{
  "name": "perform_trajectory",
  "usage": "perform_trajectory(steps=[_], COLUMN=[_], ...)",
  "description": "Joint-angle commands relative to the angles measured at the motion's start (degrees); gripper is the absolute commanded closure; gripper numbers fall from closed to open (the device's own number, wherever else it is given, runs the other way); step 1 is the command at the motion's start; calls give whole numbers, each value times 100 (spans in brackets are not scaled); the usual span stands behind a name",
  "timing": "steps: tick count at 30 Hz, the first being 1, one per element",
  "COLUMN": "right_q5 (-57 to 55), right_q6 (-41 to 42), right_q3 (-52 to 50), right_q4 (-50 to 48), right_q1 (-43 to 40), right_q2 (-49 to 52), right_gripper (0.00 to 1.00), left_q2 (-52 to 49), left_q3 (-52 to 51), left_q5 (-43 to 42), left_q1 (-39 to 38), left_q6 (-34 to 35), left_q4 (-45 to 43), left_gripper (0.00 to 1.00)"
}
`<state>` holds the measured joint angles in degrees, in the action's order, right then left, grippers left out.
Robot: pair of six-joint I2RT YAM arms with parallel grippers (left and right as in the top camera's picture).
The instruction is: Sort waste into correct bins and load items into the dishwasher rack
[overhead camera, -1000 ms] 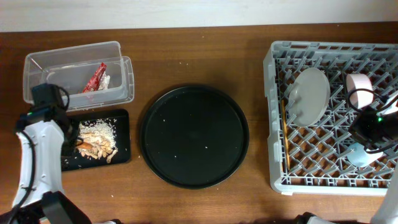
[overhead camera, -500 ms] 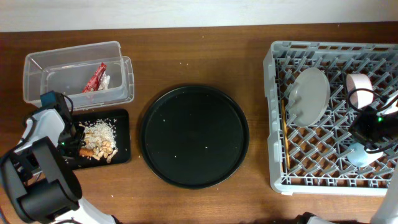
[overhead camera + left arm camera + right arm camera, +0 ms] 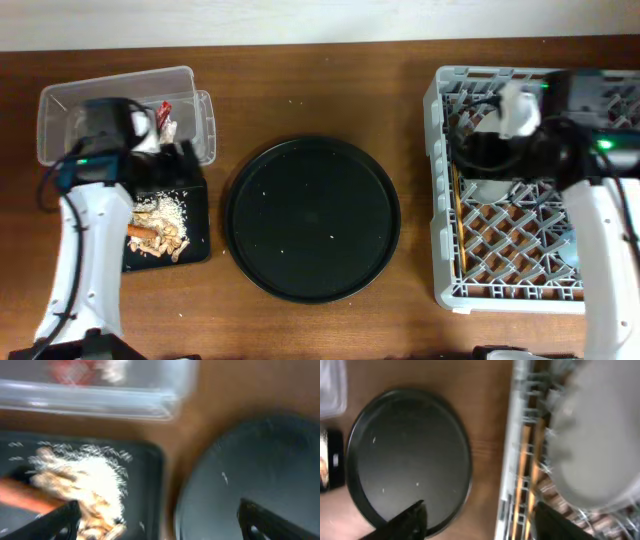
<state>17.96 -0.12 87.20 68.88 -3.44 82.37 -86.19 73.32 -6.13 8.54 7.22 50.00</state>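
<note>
Overhead: sorting looks not yet finished. The clear rectangular plastic tub (image 3: 60, 100) at upper left holds the red snack wrapper (image 3: 163, 108) and the crumpled white tissue (image 3: 168, 128). The shallow black rectangular tray (image 3: 197, 245) just below it carries the beige food scraps and rice (image 3: 165, 215) with the small orange carrot (image 3: 140, 231) at their edge.

In the large light-grey plastic rack (image 3: 440, 200) on the right, the two thin wooden chopsticks (image 3: 456, 215) lie along its left wall. The right wrist view shows the white round plate (image 3: 590, 445) standing among the pegs. The right arm hides the bowl. A pale shape low in the rack may be the light-blue cup (image 3: 568, 250), but I can't confirm it.

Left pincer (image 3: 160, 520): fingers wide apart, empty, above the upper part of the shallow tray. Right pincer (image 3: 482, 520): apart, empty, over the rack's left edge.

My read is that loose food remains to sort on the shallow tray, with only white specks on the round tray.

The brown wooden counter (image 3: 300, 90) has visible grain, and a pale wall strip runs along the far edge. Both wrist views are motion-blurred.
</note>
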Motion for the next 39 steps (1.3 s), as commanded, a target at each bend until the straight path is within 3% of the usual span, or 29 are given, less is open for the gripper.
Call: perform_trajectory(steps=[1,4,7,11,14,18,29,34,36,39], right_q5=[59,-365,-682,-1139,-1912,-2017,-2015,-1998,-1978,-1950], right_q6=[-131,101,103,109,660,662,662,660,614,546], right_q3=[33,33,31,-1266,-2695,-2953,-3005,-3394,-3958,-5842], right_q4=[17,848,844,-459,-1340,-1040,-1040,-1139,-1812,-3950], right_q1=[461,354,170,142,144,144,153,155,236,501], right_q2=[503,994,546,-1220,-2892,-3860,-3281,-4494,-5178,-6629], right_gripper=[25,21,19,9,1,2,2,2,2,1], left_q2=[-24,-24,164,1711,3622,5084,5215,5215,5215,5215], left_q3=[35,35,-9,-772,-1727,-2212,-2214,-2214,-2214,-2214], left_q5=[-352,-350,-380,-400,-479,-444,-442,-442,-442,-442], left_q1=[-581,-614,-614,-614,-614,-614,-614,-614,-614,-614], left_q6=[-949,-951,-1054,-1056,-1054,-1054,-1054,-1054,-1054,-1054], left_q4=[684,2234,2599,1563,426,-129,-111,-111,-111,-111], left_gripper=[1,1,1,1,1,1,1,1,1,1])
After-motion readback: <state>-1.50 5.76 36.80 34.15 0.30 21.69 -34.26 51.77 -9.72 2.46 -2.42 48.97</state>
